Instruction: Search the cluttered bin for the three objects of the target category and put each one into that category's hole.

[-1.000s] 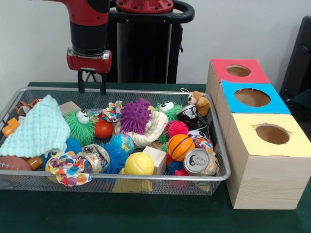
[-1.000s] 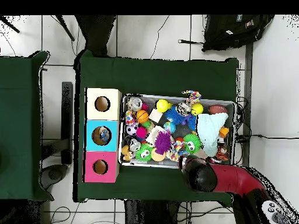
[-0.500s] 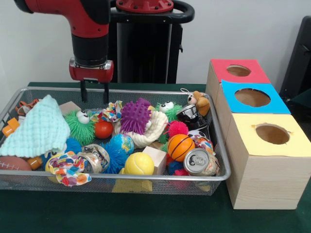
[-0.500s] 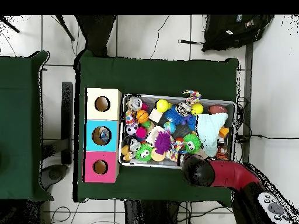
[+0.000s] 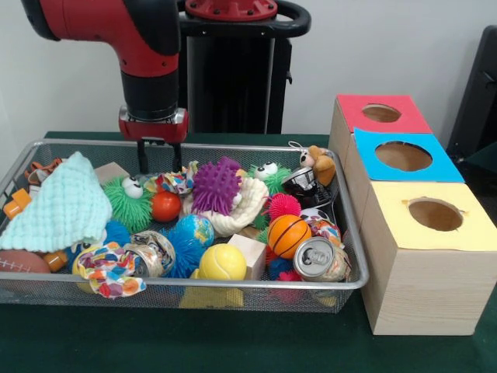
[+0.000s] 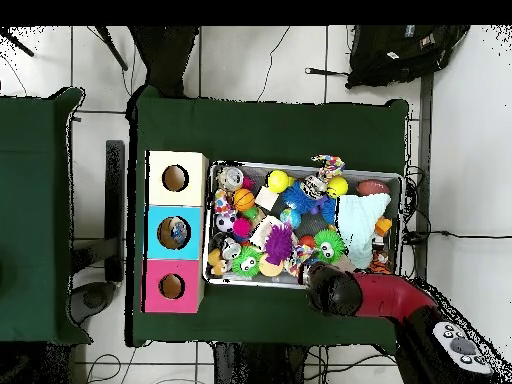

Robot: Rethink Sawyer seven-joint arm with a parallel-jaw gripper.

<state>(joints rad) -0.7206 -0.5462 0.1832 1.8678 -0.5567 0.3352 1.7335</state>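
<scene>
Three box tops line the right of the frame: yellow hole [image 5: 436, 214] lowest and nearest, blue hole [image 5: 404, 156] above it, red hole [image 5: 381, 113] highest. From overhead, something small shows inside the blue hole; the others look empty, so at most a first drop done. Target category not stated, so cannot tell which toys count.

Left of the boxes, wire bin [image 5: 178, 285] packed full: crushed can [image 5: 320, 259], yellow ball [image 5: 223, 262] and globe ball [image 5: 193, 230] along the lower edge; mini basketball [image 5: 289, 235], purple spiky ball [image 5: 217, 186] and pale green cloth [image 5: 56, 203] mid-frame; green googly-eyed puffer [image 5: 126, 200] further up.

Upper left, just over the colourful wrapper inside the bin's back rail: gripper [image 5: 159, 158] pointing down, fingers [image 5: 142, 158] fully parted, nothing between them. Search apparently ongoing, most sorting left.
</scene>
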